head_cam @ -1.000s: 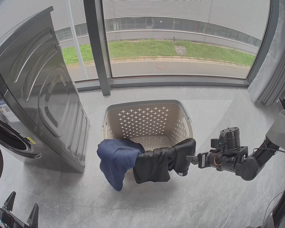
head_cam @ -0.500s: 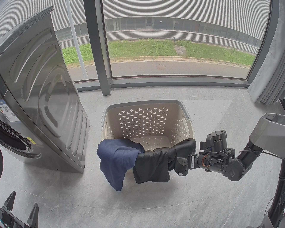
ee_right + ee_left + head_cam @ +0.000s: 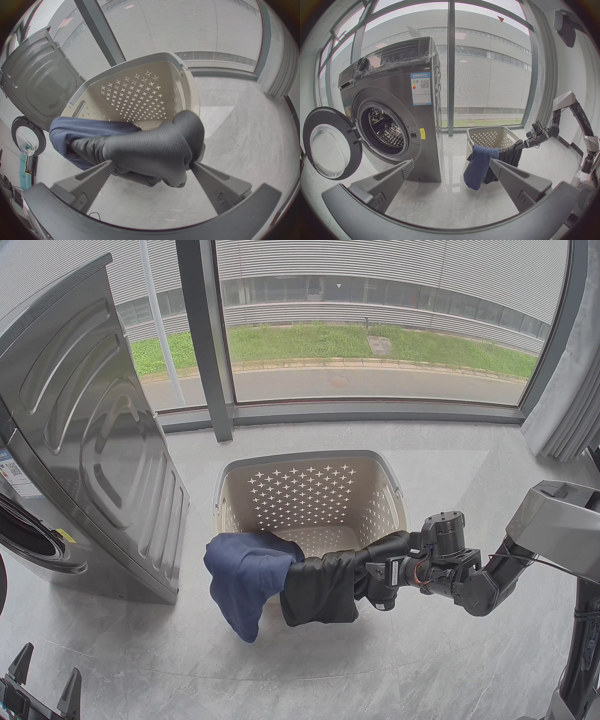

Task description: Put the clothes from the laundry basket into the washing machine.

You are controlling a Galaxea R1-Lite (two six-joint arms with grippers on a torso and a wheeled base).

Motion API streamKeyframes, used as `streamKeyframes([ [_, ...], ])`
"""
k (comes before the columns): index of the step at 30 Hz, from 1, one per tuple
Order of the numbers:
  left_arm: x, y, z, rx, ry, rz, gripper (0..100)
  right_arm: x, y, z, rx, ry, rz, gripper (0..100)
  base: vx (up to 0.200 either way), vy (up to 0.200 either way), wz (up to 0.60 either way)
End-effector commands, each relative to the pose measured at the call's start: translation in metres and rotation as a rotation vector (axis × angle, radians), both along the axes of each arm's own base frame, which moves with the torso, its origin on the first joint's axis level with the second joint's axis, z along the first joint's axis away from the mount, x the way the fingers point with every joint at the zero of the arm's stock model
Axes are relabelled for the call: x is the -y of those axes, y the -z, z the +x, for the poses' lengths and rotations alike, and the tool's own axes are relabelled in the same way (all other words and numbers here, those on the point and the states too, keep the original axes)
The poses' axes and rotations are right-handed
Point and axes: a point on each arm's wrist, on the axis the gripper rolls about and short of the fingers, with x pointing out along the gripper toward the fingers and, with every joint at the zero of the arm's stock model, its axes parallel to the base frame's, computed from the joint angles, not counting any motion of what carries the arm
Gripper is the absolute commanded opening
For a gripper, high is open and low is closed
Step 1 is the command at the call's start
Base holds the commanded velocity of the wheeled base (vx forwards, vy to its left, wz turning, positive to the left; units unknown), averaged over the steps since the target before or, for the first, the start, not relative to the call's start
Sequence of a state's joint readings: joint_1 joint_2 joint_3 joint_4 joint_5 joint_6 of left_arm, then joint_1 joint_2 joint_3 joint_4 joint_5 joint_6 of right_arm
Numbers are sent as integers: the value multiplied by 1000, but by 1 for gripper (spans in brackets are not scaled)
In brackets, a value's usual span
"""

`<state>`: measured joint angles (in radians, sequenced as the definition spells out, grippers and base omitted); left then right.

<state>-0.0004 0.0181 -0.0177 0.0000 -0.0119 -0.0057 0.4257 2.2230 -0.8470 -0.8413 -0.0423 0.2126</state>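
Observation:
A beige laundry basket (image 3: pixel 312 490) stands on the floor with a blue garment (image 3: pixel 247 574) and a dark grey garment (image 3: pixel 325 587) draped over its near rim. My right gripper (image 3: pixel 373 571) is open at the right end of the dark garment (image 3: pixel 150 147), whose bunched fold lies between the two fingers (image 3: pixel 93 178). The washing machine (image 3: pixel 81 427) stands to the left, its round door (image 3: pixel 329 143) swung open and the drum (image 3: pixel 384 129) exposed. My left gripper (image 3: pixel 44 674) is open and holds nothing, low at the near left, far from the basket (image 3: pixel 490 136).
A tall window with a dark pillar (image 3: pixel 203 340) runs behind the basket. A grey curtain (image 3: pixel 565 402) hangs at the far right. Bare tiled floor (image 3: pixel 300 665) lies in front of the basket and between it and the washing machine.
My right arm has moved left toward the basket, bringing its open fingers from beside the dark garment onto its right end. The clothes and the left gripper have not moved.

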Motion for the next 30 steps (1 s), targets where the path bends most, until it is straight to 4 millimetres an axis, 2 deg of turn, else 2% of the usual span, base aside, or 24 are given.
streamKeyframes([
  [1,0,5,0,0,0,0,100,-3,-1,1,7,-6,5,0,0,0,0],
  [12,0,5,0,2,0,0,100,-7,-14,-13,37,-28,36,0,0,0,0],
  [23,0,5,0,0,0,0,100,8,-61,-47,109,-37,71,0,0,0,0],
  [30,0,5,0,0,0,-2,100,11,-81,-59,157,-48,99,0,0,0,0],
])
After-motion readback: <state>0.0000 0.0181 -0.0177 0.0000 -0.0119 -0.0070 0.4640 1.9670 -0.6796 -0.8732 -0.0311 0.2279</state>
